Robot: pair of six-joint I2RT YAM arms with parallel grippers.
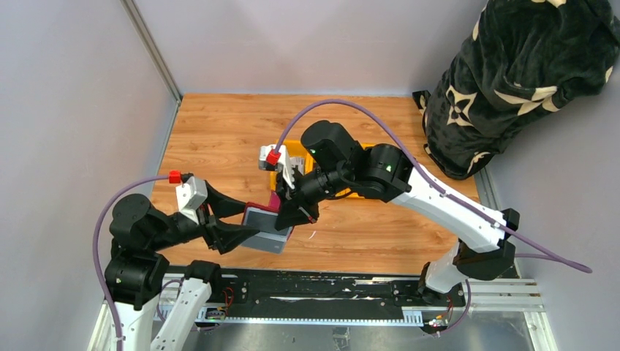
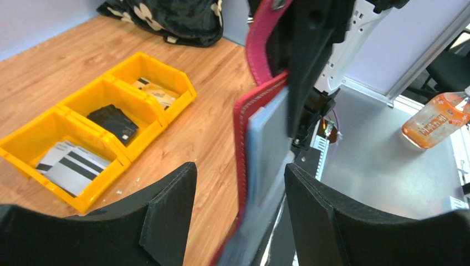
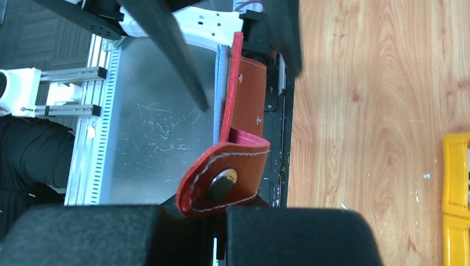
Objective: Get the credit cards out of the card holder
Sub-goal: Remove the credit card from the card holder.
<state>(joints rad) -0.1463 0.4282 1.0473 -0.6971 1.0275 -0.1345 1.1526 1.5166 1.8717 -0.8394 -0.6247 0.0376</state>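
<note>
The left gripper [image 1: 247, 224] is open wide, and the low end of the holder [image 3: 248, 97] sits loose between its jaws. The red holder is up in the air, on the near side of the bin [image 2: 105, 185]. The right gripper [image 3: 220, 213] pinches its snap end tight. Striped cards [image 2: 72, 166] lie in the bin's end box.

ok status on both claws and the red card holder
Right claw shut on the dark red leather card holder, held in the air. Left claw open, straddling its pale blue-grey sleeves. Nothing in the way.
</note>
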